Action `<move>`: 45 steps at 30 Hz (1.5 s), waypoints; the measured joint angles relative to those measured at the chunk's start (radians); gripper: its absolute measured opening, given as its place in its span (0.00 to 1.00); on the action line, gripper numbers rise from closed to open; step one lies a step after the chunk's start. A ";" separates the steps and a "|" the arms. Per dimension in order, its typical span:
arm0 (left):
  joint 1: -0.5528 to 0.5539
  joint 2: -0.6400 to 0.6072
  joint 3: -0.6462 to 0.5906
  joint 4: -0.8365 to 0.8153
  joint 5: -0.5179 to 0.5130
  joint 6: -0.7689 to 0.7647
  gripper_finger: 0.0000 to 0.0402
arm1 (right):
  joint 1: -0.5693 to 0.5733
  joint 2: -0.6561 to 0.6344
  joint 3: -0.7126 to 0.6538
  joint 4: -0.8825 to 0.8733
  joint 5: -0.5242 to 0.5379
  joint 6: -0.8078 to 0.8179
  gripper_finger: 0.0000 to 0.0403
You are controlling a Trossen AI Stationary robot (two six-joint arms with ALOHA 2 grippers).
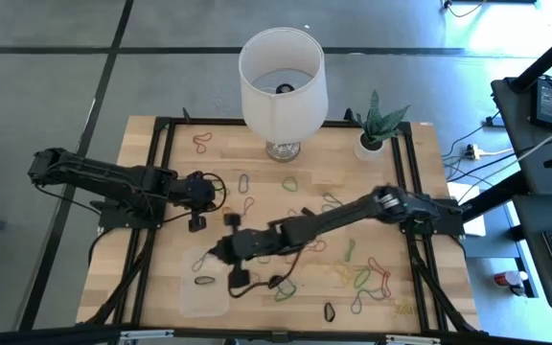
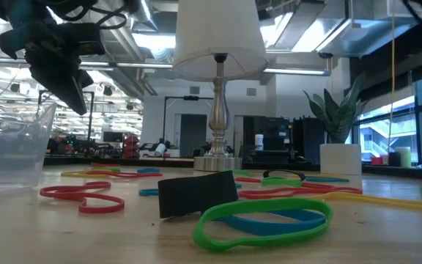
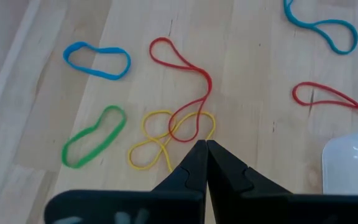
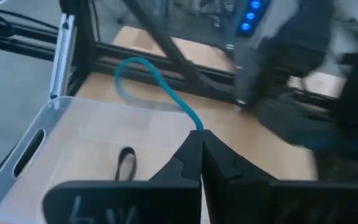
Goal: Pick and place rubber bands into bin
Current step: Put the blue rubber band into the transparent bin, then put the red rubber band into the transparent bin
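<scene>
While the right gripper point(image 4: 200, 142) pinches a teal rubber band point(image 4: 157, 84) above the clear bin point(image 4: 61, 155), which holds one black band point(image 4: 126, 163), the left gripper point(image 3: 205, 152) hovers closed over loose bands point(image 3: 173, 134) on the pale wooden table point(image 1: 420, 287). Beyond a lamp point(image 2: 217, 81), offices show.

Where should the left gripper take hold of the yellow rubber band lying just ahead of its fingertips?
Probably the yellow rubber band's loop nearest the left gripper, coming straight down from above. It lies flat on the wood, and the red rubber band crosses its far side, so the near strand avoids lifting both.
</scene>
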 joint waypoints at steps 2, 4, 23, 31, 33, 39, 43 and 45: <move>0.000 0.000 0.000 0.002 0.000 0.000 0.01 | -0.001 0.067 0.060 0.012 -0.030 0.000 0.00; 0.000 0.000 0.000 0.003 0.000 0.000 0.01 | -0.002 0.129 0.115 0.013 -0.057 0.004 0.00; 0.000 0.000 0.000 0.003 0.000 0.000 0.00 | -0.045 0.283 0.209 -0.118 -0.178 0.117 0.25; 0.000 0.000 0.000 0.003 0.000 0.000 0.01 | -0.044 0.177 0.209 -0.165 -0.169 0.021 0.35; 0.000 0.000 0.000 0.002 0.000 0.000 0.00 | -0.044 0.147 0.211 -0.183 -0.155 0.010 0.33; 0.000 0.000 0.000 0.002 0.000 -0.008 0.01 | -0.038 0.096 0.203 -0.286 -0.130 -0.051 0.14; 0.000 0.000 0.000 0.002 0.001 -0.008 0.00 | -0.038 0.074 0.202 -0.389 -0.144 -0.054 0.02; 0.000 0.000 0.000 0.002 0.001 -0.008 0.01 | -0.038 0.067 0.202 -0.433 -0.145 -0.038 0.03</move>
